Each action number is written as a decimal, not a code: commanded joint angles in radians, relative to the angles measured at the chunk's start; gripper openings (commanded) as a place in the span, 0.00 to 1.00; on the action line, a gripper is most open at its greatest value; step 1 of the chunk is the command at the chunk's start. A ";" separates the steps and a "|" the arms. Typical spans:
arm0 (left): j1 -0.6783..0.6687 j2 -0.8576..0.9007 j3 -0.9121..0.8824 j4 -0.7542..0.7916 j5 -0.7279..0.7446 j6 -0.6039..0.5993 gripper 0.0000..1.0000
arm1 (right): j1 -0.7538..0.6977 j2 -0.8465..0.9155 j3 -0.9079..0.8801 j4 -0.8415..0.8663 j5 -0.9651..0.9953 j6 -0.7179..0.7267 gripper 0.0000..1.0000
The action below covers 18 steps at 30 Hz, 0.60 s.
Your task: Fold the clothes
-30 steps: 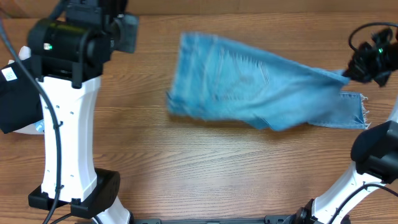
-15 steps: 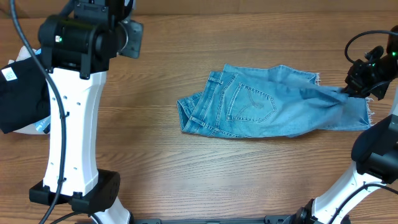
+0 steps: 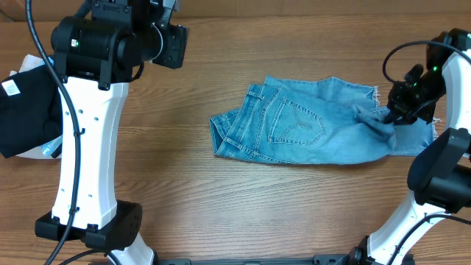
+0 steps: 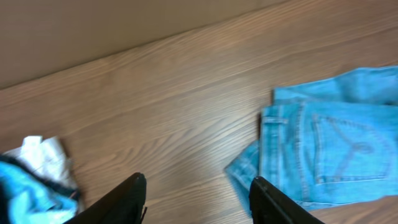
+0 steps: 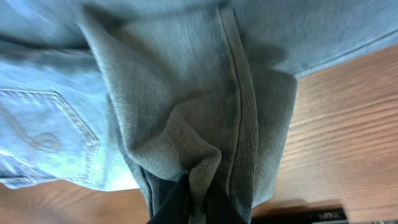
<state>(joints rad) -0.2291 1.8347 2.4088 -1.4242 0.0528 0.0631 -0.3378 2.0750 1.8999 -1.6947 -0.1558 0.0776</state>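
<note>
Tabletop [image 3: 221, 213] is shown as bare wood over its near half and its centre. The jeans [image 3: 309, 129] are laid right of centre, stretched out lengthwise and mostly flat. The waistband [image 3: 235, 136] is turned toward the middle, a back pocket [image 3: 294, 121] is uppermost, and the frayed hem [image 3: 425, 136] is spread toward the right edge.

A ridge of denim at the hem end is pinched by the right gripper [image 3: 390, 114]. In the right wrist view its jaws are seen nearly shut, with cloth gathered tightly between them. The left gripper [image 4: 196, 199] is held above the far left part of the tabletop. Its jaws are parted about halfway and nothing is held between them.

The step in hand is judged to be laying the jeans out or starting a first fold, and no neat fold has yet been made. For the next move, the pinched end would probably need to be carried over the pocket toward the waistband, or pulled flat first. The waistband could be steadied by the left gripper.

Little room is left between the hem and the right edge, while ample room is offered toward the centre and near edge. A black garment [image 3: 22, 121] with a tag [image 3: 10, 87] is kept at the left edge, beside a cyan cloth [image 4: 25, 199] and a white cloth [image 4: 40, 158], well apart from the jeans.
</note>
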 commanded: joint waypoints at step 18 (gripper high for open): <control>-0.076 0.398 -0.003 0.186 0.416 -0.047 0.76 | 0.011 -0.021 -0.358 0.068 -0.036 0.003 0.22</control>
<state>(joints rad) -0.2680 2.1784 2.4088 -1.2583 0.4084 0.0254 -0.3321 2.0750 1.5509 -1.6375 -0.1802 0.0784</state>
